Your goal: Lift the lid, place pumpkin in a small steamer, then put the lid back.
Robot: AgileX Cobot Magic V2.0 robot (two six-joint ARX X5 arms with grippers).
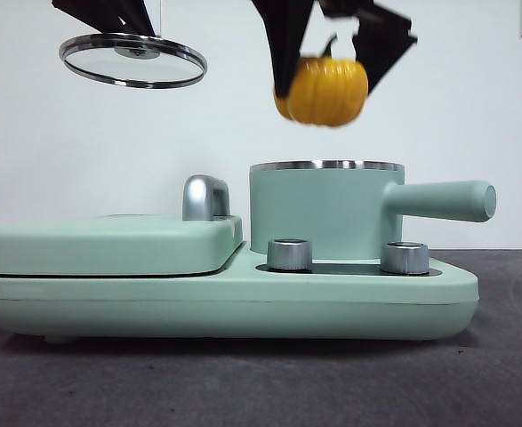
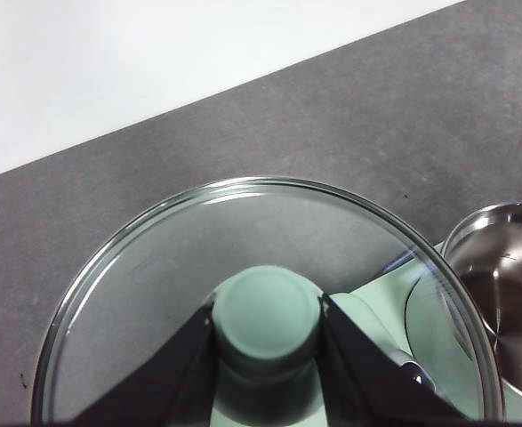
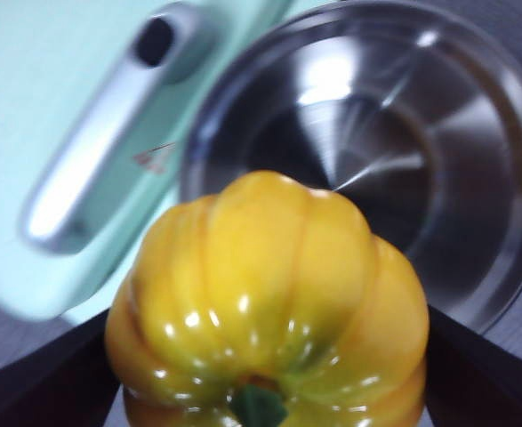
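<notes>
my right gripper [image 1: 332,76] is clamped on the pumpkin [image 1: 325,90], one black jaw pressed to each flank, and i have it hanging in the air just above the small steamer [image 1: 325,213], a touch toward the griddle side of the pot's centre as the front view shows it; the right wrist view looks past the glossy ribs and green stem straight down into the bare steel bowl [image 3: 394,151], so the pot is open and nothing sits in it yet, with the chrome handle [image 3: 100,151] of the griddle cover [image 1: 109,242] off to one side. my left gripper [image 2: 267,325] is closed around the mint-green knob [image 2: 267,311] of the lid [image 2: 261,294], holding the glass disc roughly level and high over the griddle section, well apart from the pot, which i judge keeps the mouth clear for the other arm to come down. so the lid step looks done and the placing is under way. the pumpkin is clearly narrower than the rim, but i'd still want it centred over the opening before lowering, otherwise a rib could catch on the steel edge and tip it out; the blur suggests the arm is in motion
</notes>
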